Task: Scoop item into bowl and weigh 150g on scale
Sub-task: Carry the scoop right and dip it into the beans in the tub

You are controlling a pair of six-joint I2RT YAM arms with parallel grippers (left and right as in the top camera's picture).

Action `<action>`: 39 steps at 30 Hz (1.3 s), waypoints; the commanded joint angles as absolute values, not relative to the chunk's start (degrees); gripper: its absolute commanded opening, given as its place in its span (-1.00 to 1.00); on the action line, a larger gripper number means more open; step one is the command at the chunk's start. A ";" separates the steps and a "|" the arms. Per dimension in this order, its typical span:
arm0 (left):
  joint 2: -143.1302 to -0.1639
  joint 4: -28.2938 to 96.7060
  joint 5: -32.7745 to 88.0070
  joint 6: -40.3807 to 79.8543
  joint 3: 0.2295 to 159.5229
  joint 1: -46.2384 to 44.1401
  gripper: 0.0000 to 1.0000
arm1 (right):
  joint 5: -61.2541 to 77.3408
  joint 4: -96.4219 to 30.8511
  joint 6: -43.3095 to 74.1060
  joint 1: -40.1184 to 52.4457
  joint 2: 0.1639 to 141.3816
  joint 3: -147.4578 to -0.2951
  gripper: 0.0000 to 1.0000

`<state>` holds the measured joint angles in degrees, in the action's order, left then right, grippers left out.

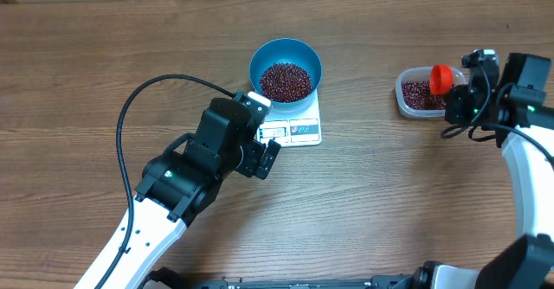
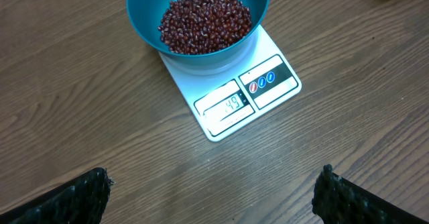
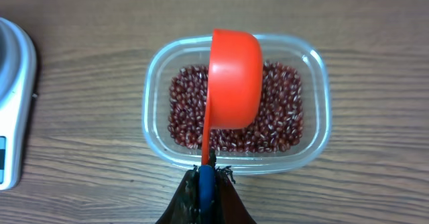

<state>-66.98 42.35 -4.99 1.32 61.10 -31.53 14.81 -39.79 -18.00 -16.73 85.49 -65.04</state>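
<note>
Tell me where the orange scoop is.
The orange scoop is at the overhead view's right side, held in the right fingers over the clear tub of beans.

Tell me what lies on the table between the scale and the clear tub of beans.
Nothing: in the overhead view, only bare wooden table separates the scale from the clear tub.

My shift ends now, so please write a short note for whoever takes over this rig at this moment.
Left claw: open, empty, near the scale.
Right claw: shut on the orange scoop handle, above the clear tub of beans.
Blue bowl stands on the scale, partly filled with beans.
Done: some beans moved over.
Left: read the display, which I cannot read surely, then add beans to the target weight.
</note>
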 commanded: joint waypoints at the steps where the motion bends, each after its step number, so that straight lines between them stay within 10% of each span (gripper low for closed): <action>1: -67.24 42.22 -5.30 1.72 60.77 -31.90 0.99 | 15.11 -37.89 -17.78 -16.78 89.43 -64.34 -0.93; 39: -67.24 42.22 -5.30 1.72 60.77 -31.88 0.99 | 20.69 -42.78 -17.78 -16.73 94.37 -64.07 -0.93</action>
<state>-66.98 42.35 -4.99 1.32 61.10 -31.53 19.73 -41.95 -17.98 -16.73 94.04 -64.75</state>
